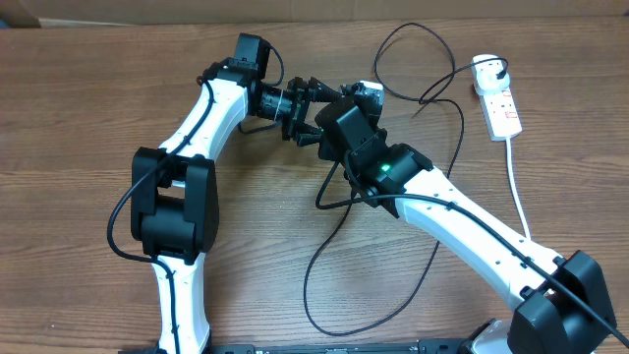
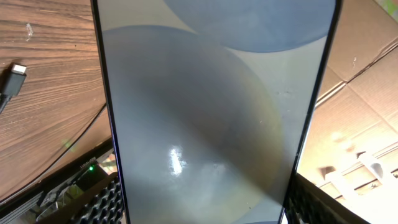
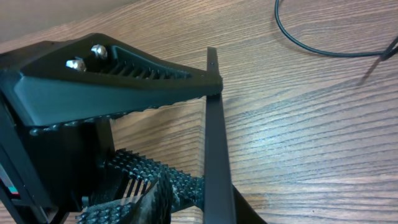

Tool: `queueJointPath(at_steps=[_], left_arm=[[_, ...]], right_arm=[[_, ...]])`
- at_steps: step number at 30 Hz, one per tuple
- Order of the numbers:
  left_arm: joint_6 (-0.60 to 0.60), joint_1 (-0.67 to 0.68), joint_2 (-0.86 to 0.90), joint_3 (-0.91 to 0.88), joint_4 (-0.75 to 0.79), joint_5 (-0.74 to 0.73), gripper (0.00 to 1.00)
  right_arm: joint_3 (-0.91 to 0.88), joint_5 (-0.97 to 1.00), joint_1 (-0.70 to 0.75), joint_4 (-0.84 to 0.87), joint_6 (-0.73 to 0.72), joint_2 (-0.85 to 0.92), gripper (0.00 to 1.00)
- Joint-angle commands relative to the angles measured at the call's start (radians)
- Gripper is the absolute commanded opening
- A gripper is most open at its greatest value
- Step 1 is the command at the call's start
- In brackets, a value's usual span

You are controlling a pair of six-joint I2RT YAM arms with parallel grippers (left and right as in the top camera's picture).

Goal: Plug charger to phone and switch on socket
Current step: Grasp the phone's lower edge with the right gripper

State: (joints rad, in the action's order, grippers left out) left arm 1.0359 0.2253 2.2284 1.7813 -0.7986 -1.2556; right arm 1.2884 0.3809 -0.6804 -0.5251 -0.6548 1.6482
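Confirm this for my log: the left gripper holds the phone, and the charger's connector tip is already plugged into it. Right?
No. The left gripper holds the phone, but the connector tip is not plugged in: it lies on the table, apart from the phone, as the left wrist view shows.

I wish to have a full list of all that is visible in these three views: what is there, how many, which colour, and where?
phone: one, black rim, pale grey-blue screen, held in the left gripper, mid table.
charger: one, black, cable looping over the table, plug at the socket's far end, connector tip lying free on the wood.
socket: one, white with red marks, far right of the table.
white cord: one, running from the socket toward the near right.
table: one, brown wood.
cardboard box: one, brown, beyond the table.
left gripper: one, black, shut on the phone.
right gripper: one, black, at the phone's edge, grip unclear.
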Motion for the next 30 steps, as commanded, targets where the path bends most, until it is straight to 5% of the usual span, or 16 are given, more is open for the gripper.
queueJointPath(at_steps=[1,30], left_arm=[[-0.039,0.005,0.006,0.029,0.003,-0.043,0.67],[-0.057,0.014,0.006,0.029,0.003,-0.041,0.68]], right_arm=[[0.02,0.003,0.003,0.0,0.0,-0.002,0.2],[0.02,0.003,0.003,0.0,0.0,0.0,0.11]])
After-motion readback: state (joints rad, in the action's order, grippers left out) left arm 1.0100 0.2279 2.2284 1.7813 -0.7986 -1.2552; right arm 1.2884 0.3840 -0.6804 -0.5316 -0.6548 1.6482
